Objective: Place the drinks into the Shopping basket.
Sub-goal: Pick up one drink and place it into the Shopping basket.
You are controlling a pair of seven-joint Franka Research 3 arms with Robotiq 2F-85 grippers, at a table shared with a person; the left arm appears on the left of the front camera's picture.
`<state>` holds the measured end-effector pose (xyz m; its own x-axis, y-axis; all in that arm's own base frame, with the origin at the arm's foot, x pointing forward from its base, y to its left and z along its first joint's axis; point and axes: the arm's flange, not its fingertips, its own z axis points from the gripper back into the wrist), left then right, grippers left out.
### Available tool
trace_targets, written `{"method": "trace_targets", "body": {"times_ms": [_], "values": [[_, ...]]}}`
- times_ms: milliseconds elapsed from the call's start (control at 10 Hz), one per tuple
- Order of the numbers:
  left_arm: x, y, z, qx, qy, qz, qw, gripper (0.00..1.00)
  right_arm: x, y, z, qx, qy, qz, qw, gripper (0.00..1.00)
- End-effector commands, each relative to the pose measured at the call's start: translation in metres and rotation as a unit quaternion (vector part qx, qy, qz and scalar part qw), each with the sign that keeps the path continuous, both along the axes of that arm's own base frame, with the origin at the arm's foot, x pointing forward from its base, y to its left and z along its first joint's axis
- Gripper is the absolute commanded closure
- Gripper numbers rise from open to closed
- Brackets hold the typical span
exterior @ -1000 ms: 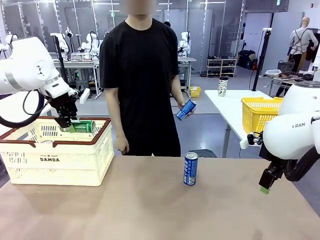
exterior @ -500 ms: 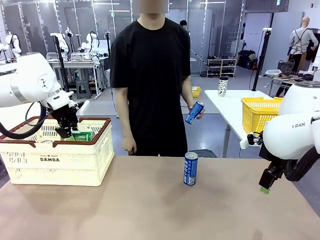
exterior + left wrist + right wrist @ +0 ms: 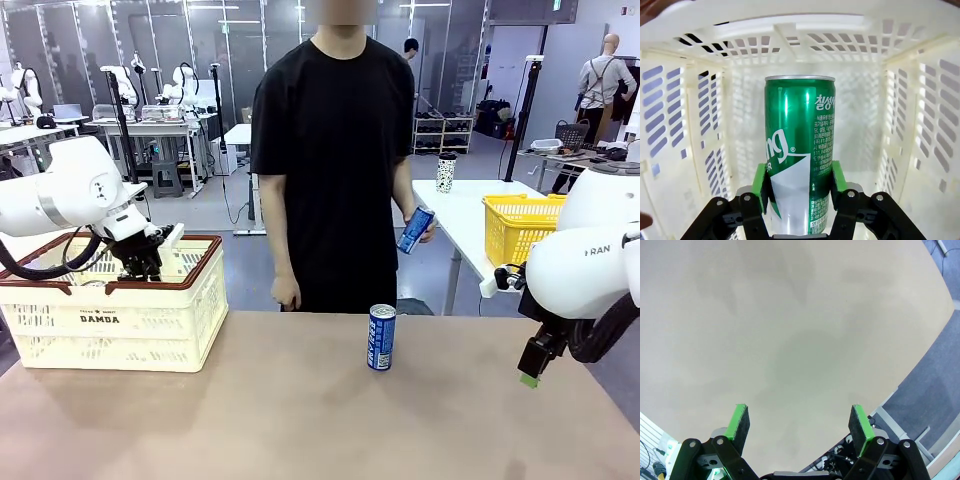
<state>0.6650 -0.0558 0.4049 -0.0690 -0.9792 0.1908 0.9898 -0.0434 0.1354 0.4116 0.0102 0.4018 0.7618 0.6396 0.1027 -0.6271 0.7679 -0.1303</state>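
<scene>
- Room: a workshop hall with benches and glass partitions at the back. In front stood a tan table [image 3: 300, 420], with a person [image 3: 340, 150] in a black shirt at its far edge.
- Cream basket [image 3: 110, 330]: lattice plastic with a reddish-brown rim and a "DAMDA" label. It sat on the table's left part.
- Left gripper [image 3: 140, 268]: it was lowered inside the cream basket, below the rim line. Its green pads were clamped on the two sides of a can.
- Green can [image 3: 800, 145]: it was gripped near its lower end and lay level across the fingers. Its silver top pointed at the basket's lattice wall. Whether it touched the basket could not be told.
- Blue can [image 3: 381, 338]: it stood upright near the table's middle, toward the far edge. It was well apart from the cream basket and from both grippers.
- Second blue can [image 3: 416, 230]: it was tilted in the person's hand [image 3: 428, 232] at hip height, beyond the table edge.
- Right gripper [image 3: 799, 422]: its jaws were spread wide with nothing between the pads. It hung above bare tabletop near the table's right edge.
- Yellow basket [image 3: 520, 228]: it stood on a white side table [image 3: 450, 205] behind, to the right.
</scene>
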Motion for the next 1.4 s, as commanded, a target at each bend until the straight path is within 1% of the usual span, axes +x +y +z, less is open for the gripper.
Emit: {"method": "trace_targets", "body": {"times_ms": [0, 300, 800, 900, 1100, 1200, 1300], "values": [[0.012, 0.003, -0.002, -0.015, -0.004, -0.01, 1.0, 0.42, 0.0, 0.001, 0.0, 0.001, 0.0, -0.002, 1.0, 0.0], [0.014, 0.004, -0.02, -0.02, 0.014, -0.008, 1.0, 0.42, 0.0, 0.001, 0.0, 0.001, 0.0, -0.002, 1.0, 0.0], [0.021, 0.011, -0.046, -0.001, 0.027, -0.001, 1.0, 0.42, 0.0, 0.001, 0.0, 0.001, 0.0, -0.002, 1.0, 0.0], [0.023, 0.012, -0.05, -0.01, 0.036, 0.004, 0.999, 0.42, 0.0, 0.001, 0.0, 0.001, 0.0, -0.002, 1.0, 0.0], [0.028, 0.013, -0.054, -0.012, 0.068, -0.001, 0.998, 0.42, 0.0, 0.001, 0.0, 0.001, 0.0, -0.002, 1.0, 0.0], [0.03, 0.012, -0.055, -0.01, 0.078, 0.0, 0.997, 0.42, 0.0, 0.001, 0.0, 0.001, 0.0, -0.002, 1.0, 0.0], [0.033, 0.012, -0.058, -0.023, 0.08, 0.003, 0.997, 0.42, 0.0, 0.001, 0.0, 0.001, 0.0, -0.002, 1.0, 0.0]]}}
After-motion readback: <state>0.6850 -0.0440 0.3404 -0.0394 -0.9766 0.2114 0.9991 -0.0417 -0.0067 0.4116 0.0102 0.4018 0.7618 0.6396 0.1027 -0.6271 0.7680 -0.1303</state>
